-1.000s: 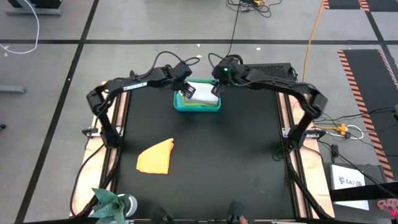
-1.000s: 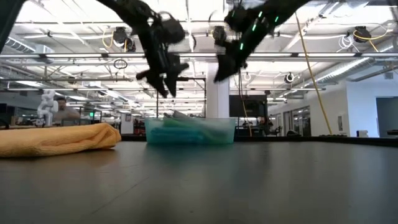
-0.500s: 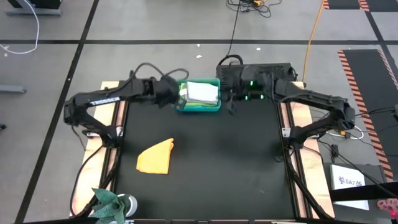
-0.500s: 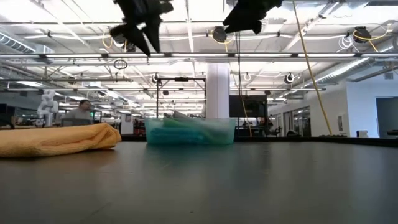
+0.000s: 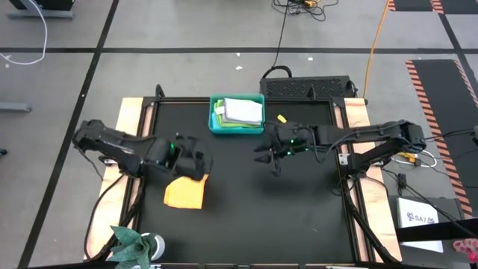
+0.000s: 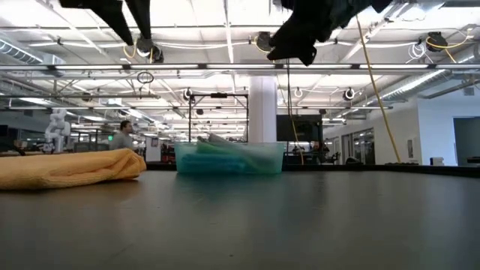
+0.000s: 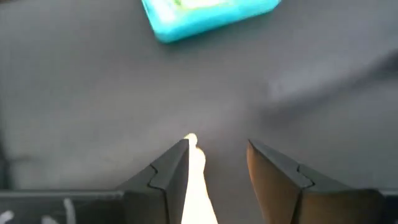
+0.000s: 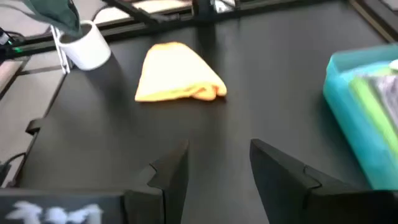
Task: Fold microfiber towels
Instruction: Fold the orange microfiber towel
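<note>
An orange-yellow microfiber towel (image 5: 185, 191) lies bunched and partly folded on the black mat at the near left, also seen in the low view (image 6: 71, 169) and the right wrist view (image 8: 177, 81). More towels, a light grey one (image 5: 243, 110) over a lime green one (image 5: 219, 112), lie stacked in the teal bin (image 5: 224, 128) at the far middle. My left gripper (image 5: 200, 166) hangs open high above the orange towel's far corner, a strip of which (image 7: 198, 183) shows between its fingers. My right gripper (image 5: 266, 161) is open above the mat's middle right, facing the orange towel.
A white cup holding a green plant (image 5: 138, 243) stands at the near left corner, also in the right wrist view (image 8: 87, 46). A small yellow object (image 5: 281, 118) lies right of the bin. Bare black mat (image 5: 299, 217) spreads across the near right.
Both grippers have left the bin and swung toward the near edge, rising out of the low view's middle. The left one has gone left and near, over the orange towel; the right one has come near, over the mat's middle right. The towels have stayed put.
</note>
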